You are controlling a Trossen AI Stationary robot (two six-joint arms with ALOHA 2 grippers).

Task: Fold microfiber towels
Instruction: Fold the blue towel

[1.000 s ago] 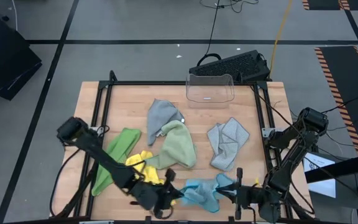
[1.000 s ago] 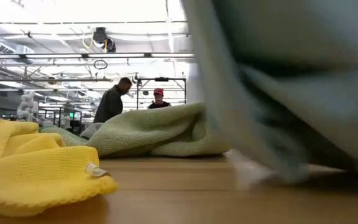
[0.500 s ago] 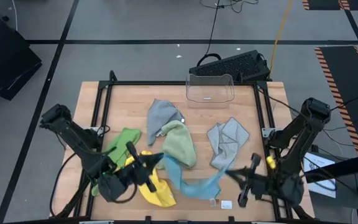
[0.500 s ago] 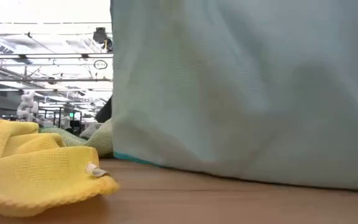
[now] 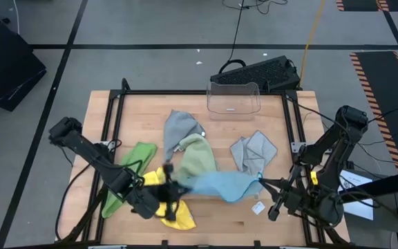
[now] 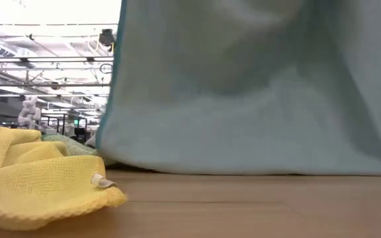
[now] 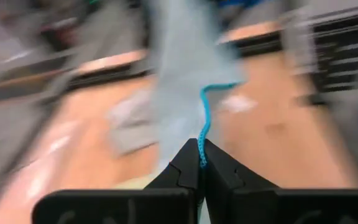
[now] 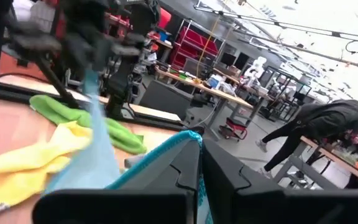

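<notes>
light blue towel (image 5: 221,185) hangs stretched between our two pincers above the front of the tabletop (image 5: 144,117), one corner pinched tight in our left pincer (image 5: 169,192), the opposite corner pinched tight in our right pincer (image 5: 262,184). in the low view it fills most of the frame like a curtain, its lower edge just above the wood. under and just beside our left pincer lies the yellow towel (image 5: 170,211), with the bright green towel (image 5: 131,166) beyond it toward the left edge. behind the stretched cloth sit the sage green towel (image 5: 197,159) and a grey towel (image 5: 180,127); beyond our right pincer lies the second grey towel (image 5: 252,153). a clear plastic bin (image 5: 234,98) stands at the far edge.
</notes>
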